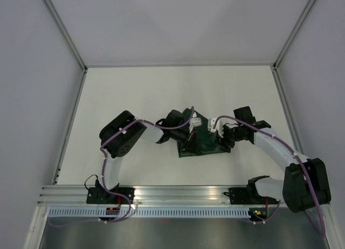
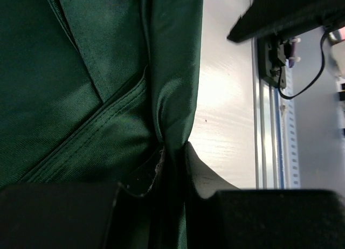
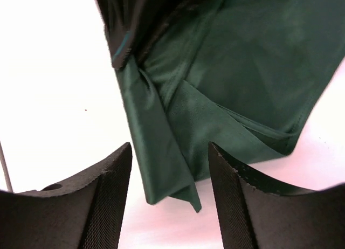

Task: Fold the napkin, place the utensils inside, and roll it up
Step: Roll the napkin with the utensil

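Right gripper [image 3: 170, 152] jaws stand wide over a loose corner of the napkin [image 3: 253, 71], which lies bunched near the middle of the tabletop [image 1: 161, 87]. Left gripper [image 2: 171, 168] jaws pinch a raised fold. The cloth looks light, limp and slightly slick, so it is best gripped at hems or layered folds.

Two robot arms seen from above; the left arm [image 1: 123, 137] at lower left and the right arm [image 1: 276, 147] at lower right share black joint housings and white tubes; lilac cables [image 1: 161, 127] with white plugs [image 1: 197, 121] run along both; the right gripper [image 3: 170, 146] has thick black fingers [image 3: 108, 200], finely textured inside.
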Robot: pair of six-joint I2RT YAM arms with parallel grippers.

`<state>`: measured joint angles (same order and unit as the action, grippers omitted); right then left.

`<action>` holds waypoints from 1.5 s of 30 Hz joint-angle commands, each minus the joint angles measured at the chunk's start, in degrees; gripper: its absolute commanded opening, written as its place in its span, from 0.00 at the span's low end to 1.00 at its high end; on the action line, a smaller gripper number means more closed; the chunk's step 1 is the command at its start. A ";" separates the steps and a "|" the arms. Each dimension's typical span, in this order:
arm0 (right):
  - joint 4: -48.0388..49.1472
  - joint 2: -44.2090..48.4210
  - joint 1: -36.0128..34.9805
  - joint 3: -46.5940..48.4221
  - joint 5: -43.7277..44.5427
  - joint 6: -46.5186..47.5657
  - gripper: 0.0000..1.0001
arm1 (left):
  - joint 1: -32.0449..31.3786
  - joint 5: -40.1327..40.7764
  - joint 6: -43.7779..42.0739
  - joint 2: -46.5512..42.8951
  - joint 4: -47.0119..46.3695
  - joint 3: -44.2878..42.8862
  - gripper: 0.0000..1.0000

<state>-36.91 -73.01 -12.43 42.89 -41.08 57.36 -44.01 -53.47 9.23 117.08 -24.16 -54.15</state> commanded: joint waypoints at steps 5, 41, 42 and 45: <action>17.47 9.38 -12.17 -10.19 10.57 -2.60 0.67 | 1.82 1.35 0.87 7.90 16.16 -1.22 0.02; 13.27 -10.91 -24.49 -5.99 11.04 -6.74 0.09 | 3.23 5.13 5.00 1.68 18.20 -2.89 0.35; 11.52 -12.40 -23.62 -4.76 10.24 -5.87 0.09 | 3.31 5.48 5.35 0.79 17.49 -2.19 0.37; 7.40 -15.83 -21.42 -1.87 7.16 -4.02 0.08 | 3.93 6.45 6.85 -2.80 15.03 -0.79 0.40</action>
<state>-21.52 -84.07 -35.66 39.31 -29.36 51.03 -41.04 -57.14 14.76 116.66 -9.58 -57.58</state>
